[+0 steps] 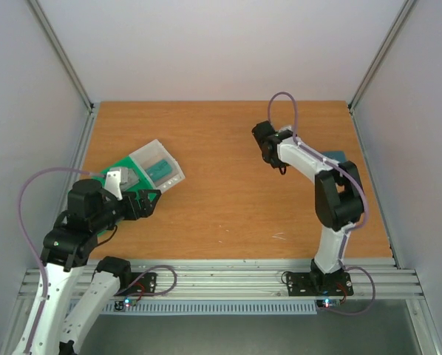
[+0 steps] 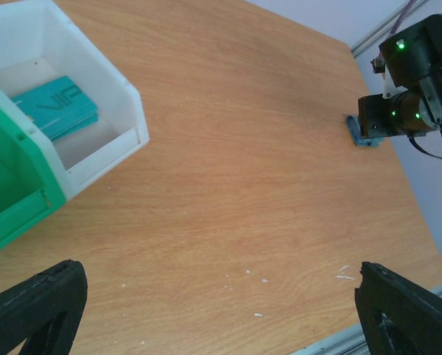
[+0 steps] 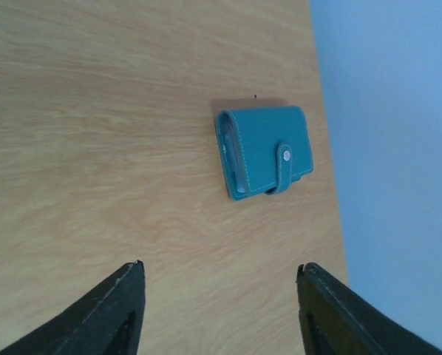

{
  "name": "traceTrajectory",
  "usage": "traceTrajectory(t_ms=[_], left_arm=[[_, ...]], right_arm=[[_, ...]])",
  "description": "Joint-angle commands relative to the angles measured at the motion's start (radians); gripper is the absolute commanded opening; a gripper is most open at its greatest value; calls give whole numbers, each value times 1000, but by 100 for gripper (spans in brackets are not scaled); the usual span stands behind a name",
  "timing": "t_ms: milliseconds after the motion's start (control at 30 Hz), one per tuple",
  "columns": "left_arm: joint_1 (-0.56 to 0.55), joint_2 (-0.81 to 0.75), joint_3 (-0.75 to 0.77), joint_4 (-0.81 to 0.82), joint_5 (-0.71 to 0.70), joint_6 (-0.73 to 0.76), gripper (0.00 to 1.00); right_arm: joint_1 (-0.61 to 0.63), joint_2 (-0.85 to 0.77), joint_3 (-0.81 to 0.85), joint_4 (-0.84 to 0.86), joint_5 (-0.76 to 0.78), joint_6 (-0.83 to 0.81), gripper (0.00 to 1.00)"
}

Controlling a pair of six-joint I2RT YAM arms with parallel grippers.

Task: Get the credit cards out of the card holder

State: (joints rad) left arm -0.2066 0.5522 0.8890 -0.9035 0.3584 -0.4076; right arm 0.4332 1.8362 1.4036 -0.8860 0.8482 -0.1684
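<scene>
Approach stage: right gripper [image 3: 219, 314], jaws spread and empty, hangs over the closed teal-blue folding card holder [image 3: 265, 151] at the wooden table's [image 3: 95, 148] right edge; next likely a descent to grasp it; left gripper [image 2: 219, 299] spread too.

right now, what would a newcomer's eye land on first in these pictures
The blue card holder stands out most: it lies closed, tab clasp snapped, near the right edge of the table, just ahead of the right pincer, whose jaws are apart and empty. Next comes the green tray at the left, with a clear box holding a teal block.
</scene>
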Motion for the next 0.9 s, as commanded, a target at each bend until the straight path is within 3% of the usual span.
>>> traceTrajectory(t_ms=[0,200,867], left_arm=[[6,-28,-53,70,-58,30,99],[6,-57,-58,71,-84,33,99],[-8,-54,-59,60,-110,33,99]], right_arm=[[-66,141,76,14,43,-83,52],[-157,294,146,11,78,-176,38],[-301,470,212,119,161,-337,30]])
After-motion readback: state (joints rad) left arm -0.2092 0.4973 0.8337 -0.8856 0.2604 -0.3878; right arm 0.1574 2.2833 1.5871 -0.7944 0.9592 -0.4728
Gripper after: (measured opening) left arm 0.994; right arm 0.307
